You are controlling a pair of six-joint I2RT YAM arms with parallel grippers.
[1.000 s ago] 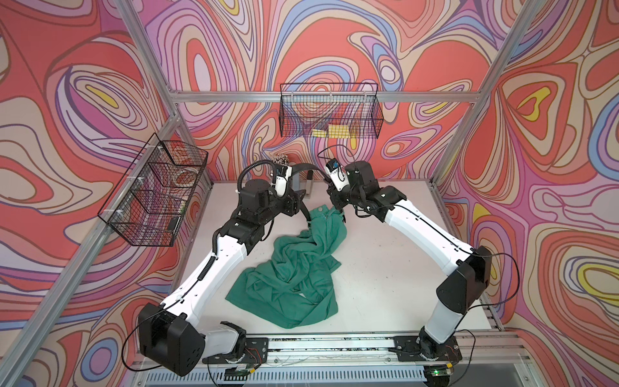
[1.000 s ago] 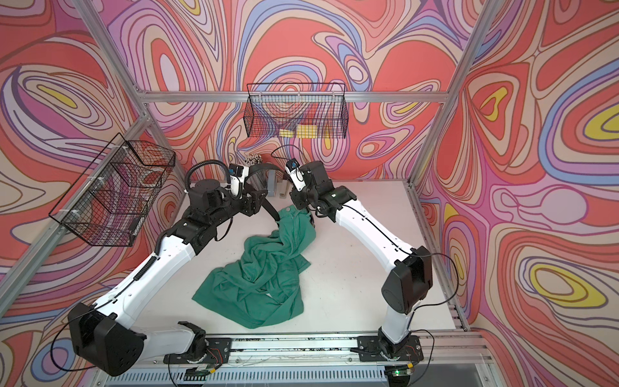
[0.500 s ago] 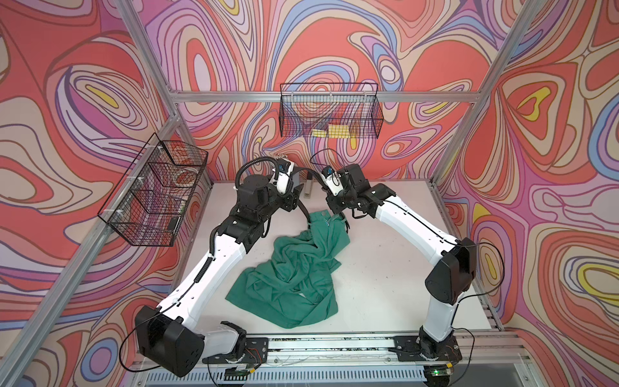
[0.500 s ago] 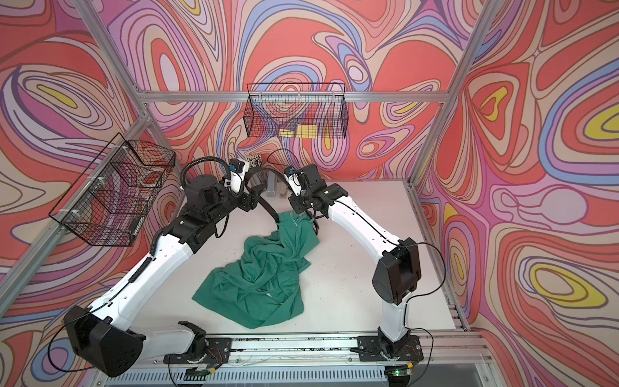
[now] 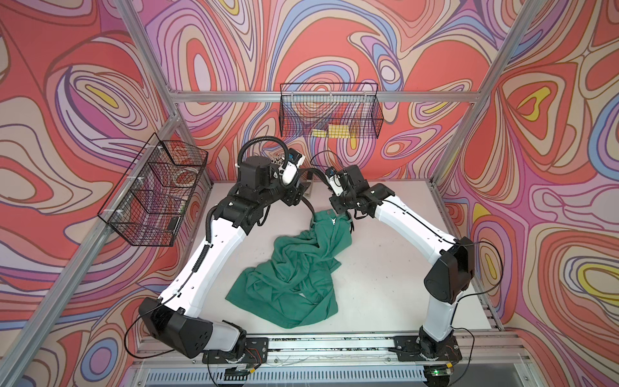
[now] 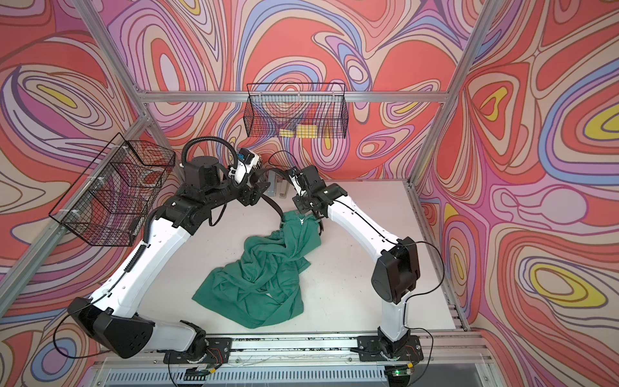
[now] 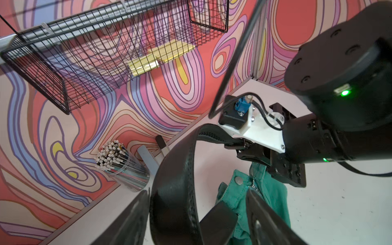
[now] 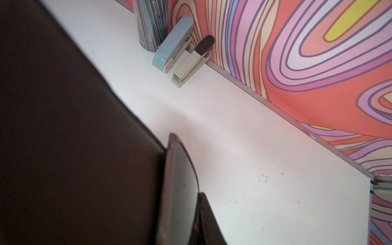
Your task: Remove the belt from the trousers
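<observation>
While the left wrist view looks out between its own fingers, the left gripper (image 7: 197,192) stands released, jaws well apart. The belt (image 7: 174,191) runs loose between them: a black, leather-like strap with stitched edges. Just beyond the fingertips the strap arches across to the right gripper (image 7: 237,145), which is clenched on it; the right wrist view gives that grip only as a dark blur. Just below the right gripper sits the waistband of the trousers (image 7: 273,191), teal woven cloth with a metal button (image 7: 239,180) and a zip. Only the top views show the rest, crumpled on the white table (image 5: 385,268) and trailing away from both grippers. Beyond both grippers, at the wall, stand a blue stapler (image 8: 174,48) and a beige stapler (image 8: 191,61); any print is too small to read. Farthest, a wire basket (image 7: 95,53) holds yellow cards (image 7: 161,57).
</observation>
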